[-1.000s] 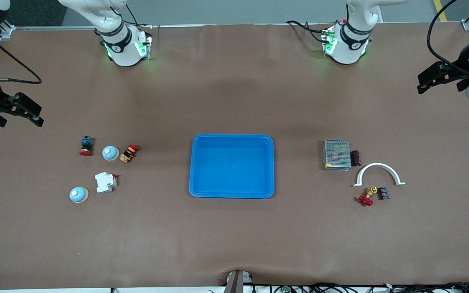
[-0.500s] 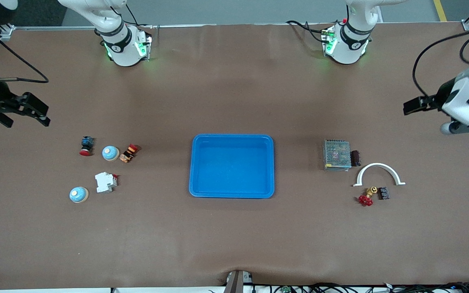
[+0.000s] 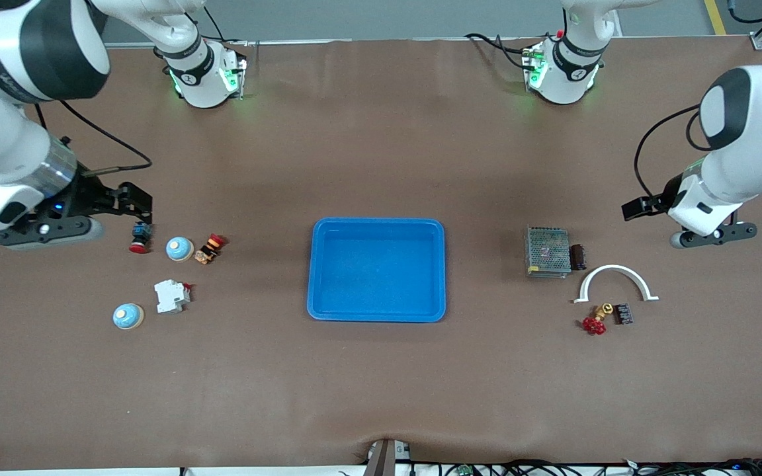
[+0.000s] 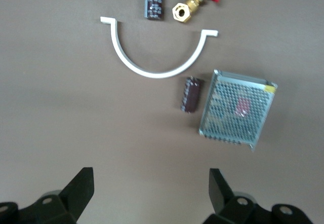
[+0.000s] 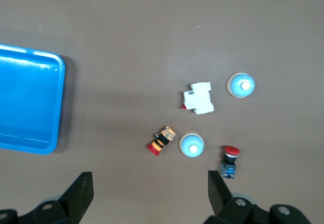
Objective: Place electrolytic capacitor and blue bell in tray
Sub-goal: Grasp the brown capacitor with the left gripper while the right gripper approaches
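at mid-table the tray (image 3: pixel 376 270) is seen bare — nothing is inside it, so neither placement is judged done and both items are left to be picked.

two blue bells are on the table toward the right arm's end: one blue bell (image 3: pixel 179 248) sits between a red-capped push button (image 3: pixel 140 237) and a small orange-and-black part (image 3: pixel 210 248), the second bell (image 3: pixel 127 316) lies nearer the front camera, just beside a white breaker (image 3: pixel 171 295). which bell is meant cannot be told.

toward the left arm's end, one dark capacitor (image 3: pixel 577 256) lies touching or just beside a metal mesh power supply (image 3: pixel 547 250). a second dark capacitor (image 3: pixel 622 313) lies beside a brass valve with a red handle (image 3: pixel 595 320), nearer the front camera than a white arch-shaped piece (image 3: pixel 615 281). either could be the target.

right gripper (image 3: pixel 133 205) is over the table just by the push button, fingers spread wide, nothing held — confirmed in the right wrist view, where only bare table is seen between them.

left gripper (image 3: pixel 639 208) is over the table near the power supply, toward the left arm's end of it. its fingers are likewise wide apart and empty in the left wrist view.

remaining, as judged: both grasps, both transfers, both releases into the tray.
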